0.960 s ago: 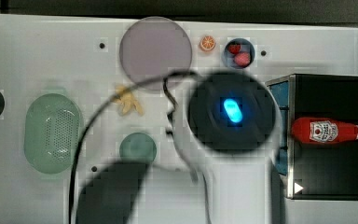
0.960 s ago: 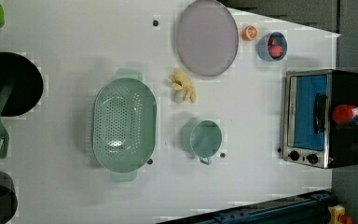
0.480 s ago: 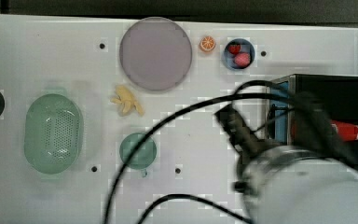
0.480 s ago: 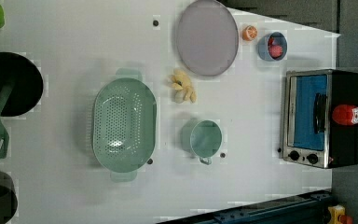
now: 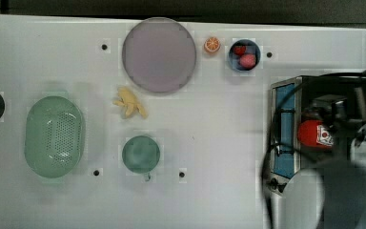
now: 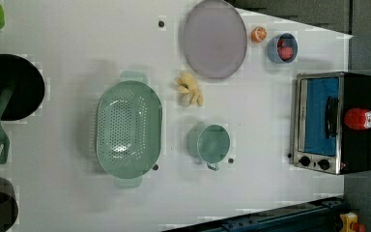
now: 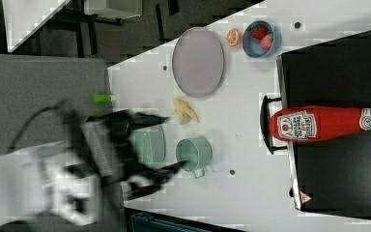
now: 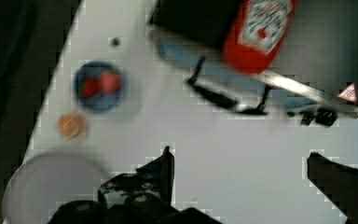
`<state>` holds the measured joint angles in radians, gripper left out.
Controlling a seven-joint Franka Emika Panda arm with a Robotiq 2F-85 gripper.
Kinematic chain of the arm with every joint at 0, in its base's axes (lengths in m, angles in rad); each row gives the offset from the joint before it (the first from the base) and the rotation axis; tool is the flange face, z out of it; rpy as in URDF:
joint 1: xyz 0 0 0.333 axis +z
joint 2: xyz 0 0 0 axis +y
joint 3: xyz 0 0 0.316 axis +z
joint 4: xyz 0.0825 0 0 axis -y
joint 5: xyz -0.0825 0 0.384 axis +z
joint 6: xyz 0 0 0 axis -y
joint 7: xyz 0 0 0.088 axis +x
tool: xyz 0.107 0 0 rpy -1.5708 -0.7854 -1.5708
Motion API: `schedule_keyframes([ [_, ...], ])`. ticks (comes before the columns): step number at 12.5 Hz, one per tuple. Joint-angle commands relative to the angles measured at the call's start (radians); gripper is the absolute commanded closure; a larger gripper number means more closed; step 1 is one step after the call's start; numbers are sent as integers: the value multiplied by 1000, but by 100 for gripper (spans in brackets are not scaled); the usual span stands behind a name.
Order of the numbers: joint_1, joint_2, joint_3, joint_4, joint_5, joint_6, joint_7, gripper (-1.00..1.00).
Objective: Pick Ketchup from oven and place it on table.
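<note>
Arm is swinging from mid-tabletop (image 6: 251, 193) over to the boxy black-topped toaster oven (image 6: 360, 145) at 3 o'clock in the top view. Hand (image 8: 240, 165) is spread wide, empty. Small red plastic ketchup bottle (image 7: 326, 123) is lying on the oven's top, ungrasped; approach underway.

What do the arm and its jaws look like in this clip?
The arm has rounded white-grey housing with black sections and loose black cables looping beside it. The gripper carries two dark, angular, pointed jaws on a black body. I can make out no markings.
</note>
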<state>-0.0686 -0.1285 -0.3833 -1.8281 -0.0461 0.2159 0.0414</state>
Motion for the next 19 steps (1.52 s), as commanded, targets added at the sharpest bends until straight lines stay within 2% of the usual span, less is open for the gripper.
schedule_keyframes([
  [1, -29, 79, -89, -25, 15, 103, 2, -100],
  [4, -35, 203, -152, -25, 32, 205, 2, -100],
  [9, -57, 360, -190, -38, 167, 298, 2, -100],
  [16, -68, 394, -187, -130, 223, 421, 2, -100],
  [17, -68, 393, -187, -139, 222, 422, 2, -93],
  [19, -69, 394, -188, -147, 223, 422, 2, -44],
])
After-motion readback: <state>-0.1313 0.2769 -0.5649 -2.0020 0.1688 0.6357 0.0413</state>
